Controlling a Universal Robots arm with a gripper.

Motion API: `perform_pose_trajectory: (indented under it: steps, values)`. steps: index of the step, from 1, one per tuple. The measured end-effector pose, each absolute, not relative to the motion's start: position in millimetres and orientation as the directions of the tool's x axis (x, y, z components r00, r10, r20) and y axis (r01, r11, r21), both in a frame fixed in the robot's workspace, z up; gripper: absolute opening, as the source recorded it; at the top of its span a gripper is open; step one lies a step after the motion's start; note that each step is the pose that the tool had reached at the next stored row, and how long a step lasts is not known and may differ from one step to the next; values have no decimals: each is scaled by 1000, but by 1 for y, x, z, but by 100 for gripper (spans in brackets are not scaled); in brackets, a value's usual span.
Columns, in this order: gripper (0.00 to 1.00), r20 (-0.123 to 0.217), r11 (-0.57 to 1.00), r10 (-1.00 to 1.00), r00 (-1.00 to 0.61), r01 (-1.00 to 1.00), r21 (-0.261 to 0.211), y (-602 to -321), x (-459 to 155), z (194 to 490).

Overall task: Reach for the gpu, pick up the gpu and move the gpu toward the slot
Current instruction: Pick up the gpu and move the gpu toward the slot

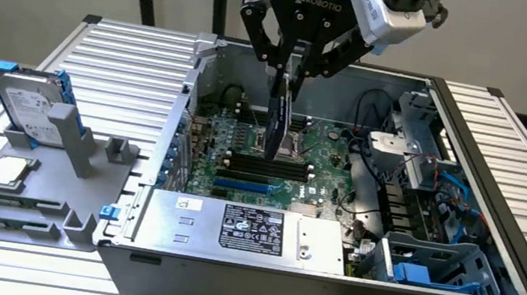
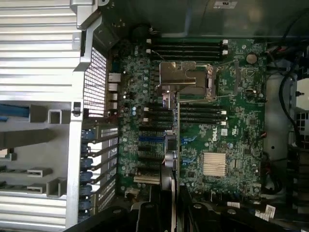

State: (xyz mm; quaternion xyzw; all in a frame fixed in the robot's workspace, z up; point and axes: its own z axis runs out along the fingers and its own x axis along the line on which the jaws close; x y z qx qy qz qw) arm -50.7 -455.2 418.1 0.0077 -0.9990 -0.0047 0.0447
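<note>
Past the PSU [image 1: 244,228] at the case's near edge, your gripper [image 1: 291,72] is clamped on the gpu [image 1: 279,115], which hangs edge-on w/ long axis vertical, straight below the fingers [image 1: 267,48], just above the mobo [image 1: 287,162], blue slot [image 1: 241,185] nearer.

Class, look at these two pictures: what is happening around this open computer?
The robot arm's gripper holds the gpu edge-on, hanging over the motherboard inside the open computer case. The card is not yet seated. On the rack at the exterior view's left stand a hard drive and a processor chip.
</note>
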Motion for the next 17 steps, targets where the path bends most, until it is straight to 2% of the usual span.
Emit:
perform_pose_trajectory:
  steps: [6, 17]
  values:
    - [27, 89, 1000, -15, -996, -15, 2, -440, -33, 411]
    - [27, 90, 1000, -15, -996, -15, 1, -438, -26, 408]
